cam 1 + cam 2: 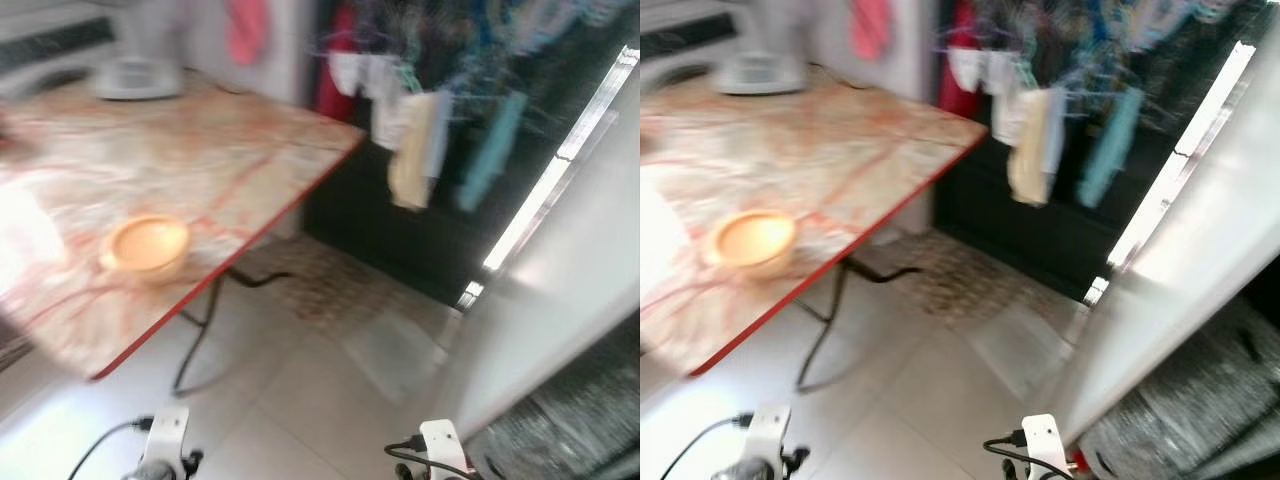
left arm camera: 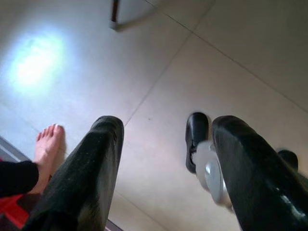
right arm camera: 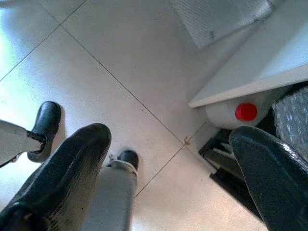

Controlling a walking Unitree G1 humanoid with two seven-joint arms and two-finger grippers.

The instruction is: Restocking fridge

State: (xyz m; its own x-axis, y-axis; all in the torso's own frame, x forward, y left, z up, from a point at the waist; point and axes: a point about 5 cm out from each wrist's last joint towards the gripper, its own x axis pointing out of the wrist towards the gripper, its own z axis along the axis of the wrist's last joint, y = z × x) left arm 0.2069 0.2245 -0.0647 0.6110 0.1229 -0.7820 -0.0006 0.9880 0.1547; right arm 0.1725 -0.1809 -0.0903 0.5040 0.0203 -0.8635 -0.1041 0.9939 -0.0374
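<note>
The head views are blurred. The white fridge door (image 1: 565,290) stands open on my right, with a dark grey textured mass (image 1: 570,420) below it. Both arms hang low over the tiled floor. My left gripper (image 2: 166,130) is open with nothing between its fingers. My right gripper (image 3: 171,137) is open too and points at the floor beside the door's lower edge (image 3: 250,84). Just under that edge lies a white bottle with a red cap (image 3: 226,114). An orange bowl (image 1: 146,245) sits near the edge of the marble-patterned table (image 1: 200,150) on my left.
A white appliance (image 1: 138,75) stands at the table's far end. Clothes hang on a rack (image 1: 420,140) ahead, in front of a dark opening. Dark, bent metal legs stand under the table. A person's bare foot (image 2: 46,151) rests on the floor near my left gripper.
</note>
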